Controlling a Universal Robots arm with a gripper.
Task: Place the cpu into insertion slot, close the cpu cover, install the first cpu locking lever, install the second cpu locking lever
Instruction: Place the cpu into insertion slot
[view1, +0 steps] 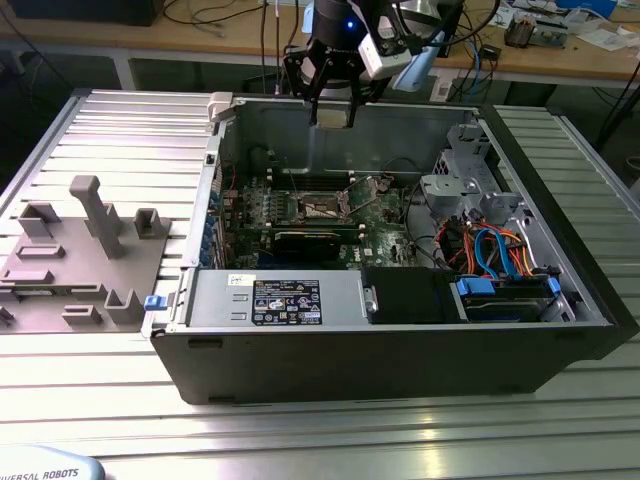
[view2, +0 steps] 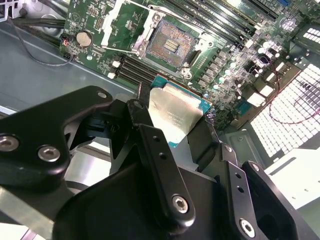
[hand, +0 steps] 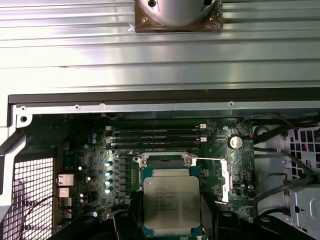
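While nothing has gone into the board yet, the first step is plainly under way: the gripper (view1: 335, 108) is clamped on the cpu (view2: 175, 115), its fingers (view2: 150, 145) pressing on two opposite edges and the silvery top facing up at the first wrist camera. It hangs high over the case (view1: 400, 350), about above the rim of the wall across from the power supply (view1: 285, 300), so the chip is well apart from the board and short of the middle, where it has to go.

Down on the board, near the centre of the case floor, the slot (view2: 170, 45) lies bare, its contacts showing and nothing seated in it. The cover (view2: 129, 25) looks swung up off it to one side, and a thin lever (view2: 122, 50) stands unlatched just beside the slot.

By my reckoning every step is still left: seating the chip, shutting the cover, and fastening both levers.
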